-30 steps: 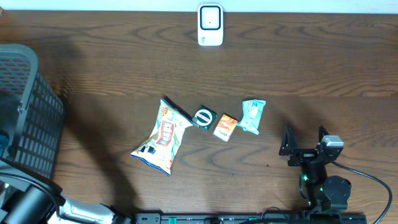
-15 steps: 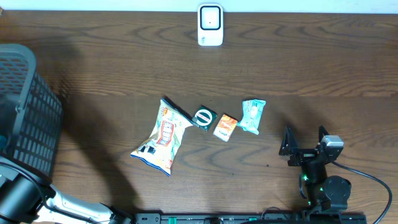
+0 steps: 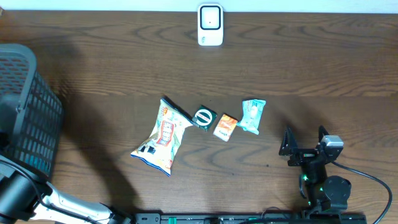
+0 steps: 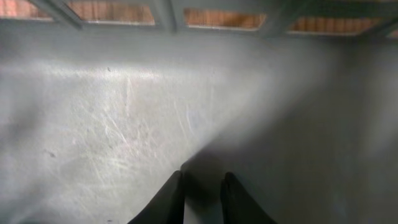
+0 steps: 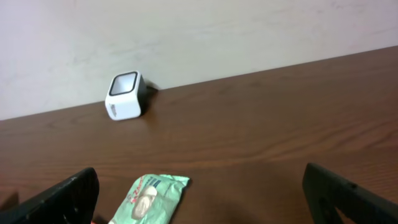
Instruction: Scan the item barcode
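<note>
Left gripper [image 4: 202, 182]: jaws narrowly parted with nothing between them, pointing at the scratched grey floor of the basket [image 4: 124, 106], far left of the scanner [image 3: 210, 25]. I judge it still at work in the basket.

Right gripper [image 5: 199, 180]: jaws spread wide and empty, facing the scanner, probably ready to pick.

The mint packet [image 5: 152, 198] lies between the right gripper and the scanner. The orange packet [image 3: 225, 126], round tin [image 3: 204, 117] and chip bag [image 3: 163, 137] trail to its left. Nothing is lifted yet.

Wood table [image 3: 93, 68]: scanner [image 3: 210, 25], basket [image 3: 28, 106], chip bag [image 3: 163, 137], round tin [image 3: 203, 116], orange packet [image 3: 225, 127], mint packet [image 3: 253, 116].
</note>
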Available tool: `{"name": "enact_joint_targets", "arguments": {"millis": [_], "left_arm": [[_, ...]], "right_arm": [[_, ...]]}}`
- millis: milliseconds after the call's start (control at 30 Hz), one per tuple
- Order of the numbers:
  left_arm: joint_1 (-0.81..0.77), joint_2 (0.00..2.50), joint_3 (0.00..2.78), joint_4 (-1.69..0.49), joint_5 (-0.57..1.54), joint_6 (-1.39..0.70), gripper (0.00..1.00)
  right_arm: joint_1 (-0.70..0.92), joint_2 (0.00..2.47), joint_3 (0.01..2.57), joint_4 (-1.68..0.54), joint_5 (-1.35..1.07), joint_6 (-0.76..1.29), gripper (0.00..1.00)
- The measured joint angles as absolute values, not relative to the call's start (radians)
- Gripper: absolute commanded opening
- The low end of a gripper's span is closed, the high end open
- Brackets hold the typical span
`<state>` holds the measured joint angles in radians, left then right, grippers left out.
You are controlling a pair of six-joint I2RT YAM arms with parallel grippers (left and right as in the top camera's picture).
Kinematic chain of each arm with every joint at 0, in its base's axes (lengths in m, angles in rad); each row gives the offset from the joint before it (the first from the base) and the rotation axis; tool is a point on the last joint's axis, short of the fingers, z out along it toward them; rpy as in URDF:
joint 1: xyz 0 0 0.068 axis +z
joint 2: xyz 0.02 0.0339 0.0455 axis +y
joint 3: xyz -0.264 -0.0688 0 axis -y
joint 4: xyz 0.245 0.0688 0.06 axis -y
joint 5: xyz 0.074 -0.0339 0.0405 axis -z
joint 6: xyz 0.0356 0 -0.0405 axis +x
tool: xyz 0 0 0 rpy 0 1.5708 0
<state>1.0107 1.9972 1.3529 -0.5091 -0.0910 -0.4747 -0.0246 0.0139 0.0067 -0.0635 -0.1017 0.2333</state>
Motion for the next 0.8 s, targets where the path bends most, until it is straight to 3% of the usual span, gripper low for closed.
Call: {"name": "enact_joint_targets", "arguments": {"millis": [100, 167, 200, 633, 800], "left_arm": [[1.006, 1.987, 1.353, -0.528, -0.065, -0.475, 0.81], [1.0, 1.977, 1.354, -0.553, -0.048, -0.477, 0.97], [0.998, 1.972, 1.354, -0.565, -0.037, -0.479, 1.0], [0.996, 1.617, 1.395, -0.773, -0.014, -0.8, 0.98], [0.997, 1.632, 1.397, -0.887, -0.037, -0.933, 0.98]], "right_arm": [[-0.025, 0.014, 0.007, -0.064, -0.101, 0.233, 0.99], [-0.025, 0.014, 0.007, -0.064, -0.101, 0.233, 0.99], [-0.025, 0.014, 0.007, -0.064, -0.102, 0.233, 0.99], [-0.025, 0.014, 0.007, -0.064, -0.101, 0.233, 0.99], [-0.025, 0.014, 0.007, -0.064, -0.101, 0.233, 0.99]]}}
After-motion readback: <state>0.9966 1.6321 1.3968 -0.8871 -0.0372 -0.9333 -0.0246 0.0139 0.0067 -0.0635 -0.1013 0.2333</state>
